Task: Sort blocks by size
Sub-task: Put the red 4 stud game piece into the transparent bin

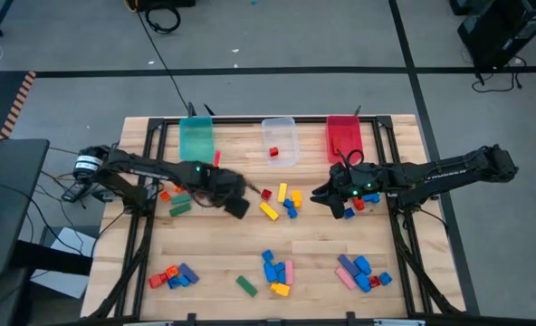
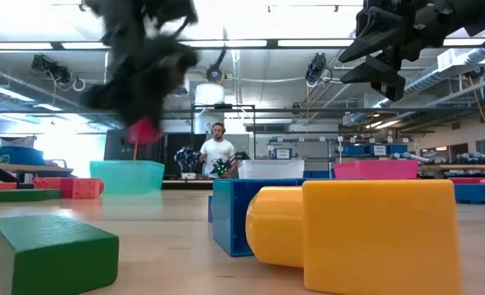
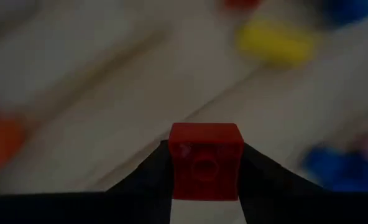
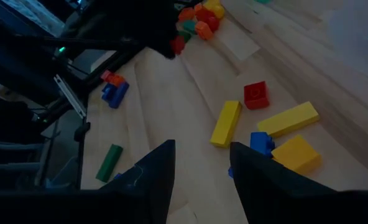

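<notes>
My left gripper (image 3: 206,186) is shut on a small red block (image 3: 206,155) and hangs above the table's left middle (image 1: 236,204). The low view shows that block (image 2: 144,131) high above the wood. Other blocks lie loose in clusters: yellow, red and blue ones (image 1: 282,204) at the centre, and more near the front edge (image 1: 277,272), (image 1: 363,272), (image 1: 173,276). My right gripper (image 4: 199,171) stands open above the table's right middle (image 1: 327,195), with nothing between its fingers. My left gripper pinches the red block by two opposite sides (image 3: 174,168) between its two fingers (image 3: 153,177). The fingers slant steeply down from above. The block is lifted clear of the table and sits square between the fingers.
Three bins stand in a row at the far edge: teal (image 1: 196,138), clear (image 1: 280,140) with one red block (image 1: 272,151) inside, and red (image 1: 343,136). Orange and green blocks (image 1: 173,199) lie under the left arm. A person stands in the room beyond the table (image 2: 218,152).
</notes>
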You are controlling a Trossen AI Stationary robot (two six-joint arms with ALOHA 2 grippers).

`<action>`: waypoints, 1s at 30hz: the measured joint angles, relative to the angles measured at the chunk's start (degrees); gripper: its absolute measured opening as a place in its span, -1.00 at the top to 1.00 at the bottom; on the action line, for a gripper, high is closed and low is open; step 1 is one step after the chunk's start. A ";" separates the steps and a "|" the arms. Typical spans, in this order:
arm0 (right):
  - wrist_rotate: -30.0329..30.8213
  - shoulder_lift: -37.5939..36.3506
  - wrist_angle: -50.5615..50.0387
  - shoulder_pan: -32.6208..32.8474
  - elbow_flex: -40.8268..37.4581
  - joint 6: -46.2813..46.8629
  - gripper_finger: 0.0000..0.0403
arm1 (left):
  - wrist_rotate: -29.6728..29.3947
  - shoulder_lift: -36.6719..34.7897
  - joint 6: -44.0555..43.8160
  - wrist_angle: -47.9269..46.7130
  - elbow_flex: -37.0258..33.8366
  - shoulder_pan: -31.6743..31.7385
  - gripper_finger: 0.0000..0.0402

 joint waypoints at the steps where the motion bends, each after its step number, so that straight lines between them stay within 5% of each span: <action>1: 0.00 0.00 0.00 0.00 0.00 -0.02 0.17 | -1.00 -0.02 1.24 0.18 2.54 0.69 0.33; 6: 0.00 0.00 0.03 -0.02 0.00 -0.02 0.17 | -4.05 0.59 10.17 0.00 13.43 6.45 0.33; 11: 0.00 0.00 0.10 -0.01 0.00 -0.02 0.17 | -0.22 5.32 23.25 -0.70 24.04 15.08 0.33; 21: 0.44 0.00 0.27 -0.09 0.02 0.61 0.17 | 12.10 27.27 43.43 -1.97 46.84 26.83 0.33; 30: 4.23 0.00 0.29 -0.09 0.02 8.28 0.17 | 13.10 42.88 53.06 -7.54 57.97 29.18 0.18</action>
